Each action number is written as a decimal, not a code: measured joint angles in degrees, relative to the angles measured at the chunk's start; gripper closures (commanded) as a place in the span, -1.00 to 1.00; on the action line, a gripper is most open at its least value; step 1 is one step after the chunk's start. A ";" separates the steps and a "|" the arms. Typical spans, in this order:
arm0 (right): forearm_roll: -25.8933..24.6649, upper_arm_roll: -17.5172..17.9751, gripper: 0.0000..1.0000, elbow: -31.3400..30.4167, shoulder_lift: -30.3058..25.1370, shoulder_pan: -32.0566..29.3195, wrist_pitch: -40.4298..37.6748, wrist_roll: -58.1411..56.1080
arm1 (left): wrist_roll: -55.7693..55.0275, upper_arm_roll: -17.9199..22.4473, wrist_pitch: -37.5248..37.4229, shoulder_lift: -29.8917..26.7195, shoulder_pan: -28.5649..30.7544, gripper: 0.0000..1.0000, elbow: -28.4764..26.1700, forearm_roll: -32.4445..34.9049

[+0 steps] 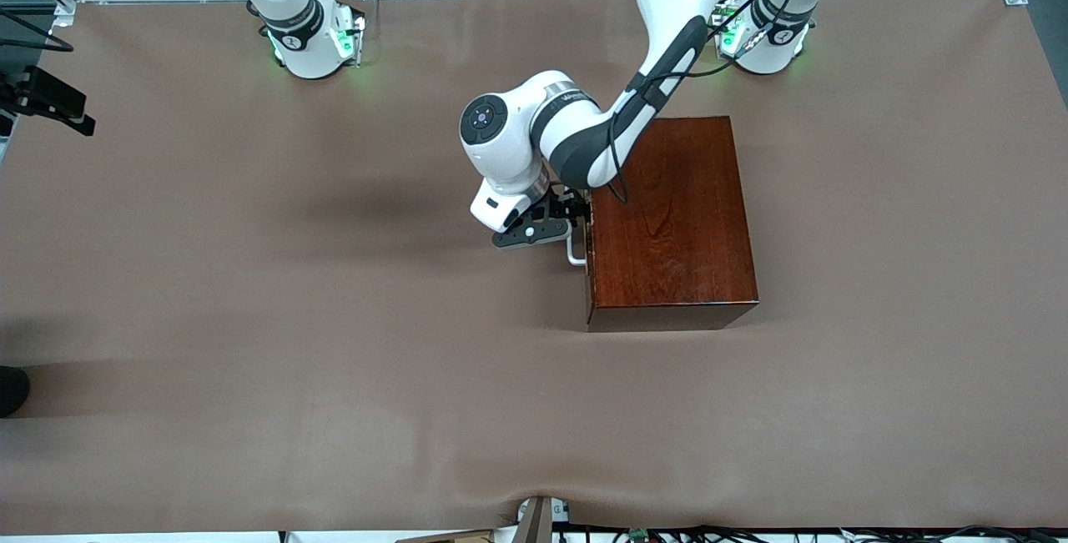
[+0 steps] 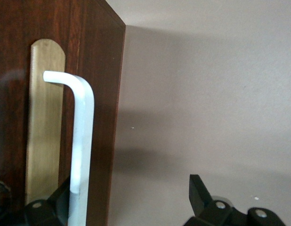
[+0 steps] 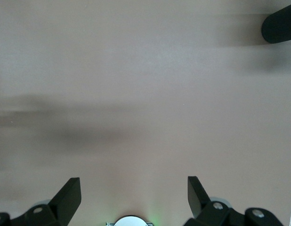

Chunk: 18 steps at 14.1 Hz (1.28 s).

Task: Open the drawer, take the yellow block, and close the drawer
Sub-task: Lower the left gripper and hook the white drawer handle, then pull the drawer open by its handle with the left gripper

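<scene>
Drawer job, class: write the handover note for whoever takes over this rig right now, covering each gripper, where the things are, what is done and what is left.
Left gripper: open, at the front of the wooden box, its fingers either side of the white handle; not closed on it yet.
Right gripper: open, holding nothing, over bare table; that arm waits.
Drawer: shut, flush in the box, which sits toward the left arm's end of the table.
Yellow block: not in view.
Done: approach to the handle.
Left: close on the handle, pull the drawer open, take the block, shut the drawer.

Reddish-brown box point(image 1: 680, 218), white handle point(image 2: 82, 141), brown table point(image 1: 250, 276)
</scene>
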 measured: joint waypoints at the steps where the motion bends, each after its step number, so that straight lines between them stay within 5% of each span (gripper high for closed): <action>1: 0.00 -0.02 -1.00 0.00 0.11 -0.13 0.01 0.00 | -0.84 0.00 0.41 0.01 0.00 -1.00 -0.02 0.00; 18: -0.06 -0.04 -1.00 -0.04 2.21 -1.13 1.96 -0.01 | -9.36 0.45 11.25 0.01 -2.69 -1.00 0.02 0.93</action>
